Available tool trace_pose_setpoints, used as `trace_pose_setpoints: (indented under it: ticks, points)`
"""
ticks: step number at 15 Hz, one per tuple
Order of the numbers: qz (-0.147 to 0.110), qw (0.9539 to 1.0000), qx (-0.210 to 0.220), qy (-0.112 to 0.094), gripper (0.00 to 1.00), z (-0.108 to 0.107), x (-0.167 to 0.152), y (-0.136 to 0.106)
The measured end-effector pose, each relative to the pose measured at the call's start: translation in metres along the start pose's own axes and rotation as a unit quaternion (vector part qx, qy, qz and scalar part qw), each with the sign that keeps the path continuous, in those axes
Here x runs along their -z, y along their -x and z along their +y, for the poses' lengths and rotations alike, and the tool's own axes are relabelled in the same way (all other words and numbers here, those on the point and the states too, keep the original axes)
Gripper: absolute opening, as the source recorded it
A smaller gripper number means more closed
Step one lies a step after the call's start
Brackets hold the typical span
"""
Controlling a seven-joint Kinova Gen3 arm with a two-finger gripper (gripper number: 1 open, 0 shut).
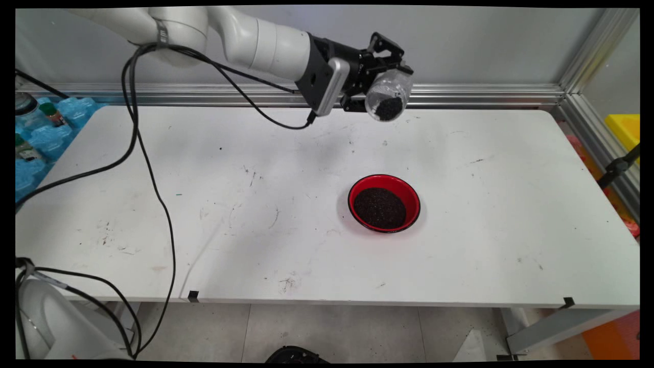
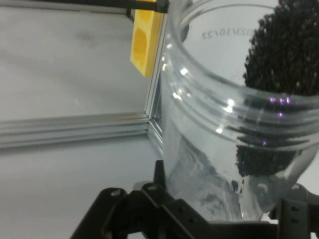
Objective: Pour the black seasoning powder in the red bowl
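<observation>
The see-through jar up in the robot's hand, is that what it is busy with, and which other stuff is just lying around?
Busy with:
- black two-finger gripper, shut on the clear plastic jar holding some black grains, tipped above the table
- red round bowl of black grains, on the white table

Just lying about:
- yellow plastic bin beyond the table's right end
- blue packaging with bottles at the left

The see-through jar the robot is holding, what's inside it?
The clear jar in the hand has a small heap of tiny black grains inside, piled against one side. The rest looks empty. Its bottom end is hidden behind the hand's black fingers.
</observation>
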Motion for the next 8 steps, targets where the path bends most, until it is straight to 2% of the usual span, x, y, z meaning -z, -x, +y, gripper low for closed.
trace_pose_setpoints:
  ticks: [4,5,6,8]
  points:
    - [-0.019,0.9990,0.038,0.014,0.00,0.000,0.006,0.012]
    - [-0.008,0.9978,0.066,-0.001,0.00,-0.004,0.008,0.012]
    - [0.016,0.9958,0.087,-0.023,0.00,-0.011,0.012,0.008]
    - [0.079,0.9866,0.122,-0.074,0.00,-0.031,0.024,-0.003]
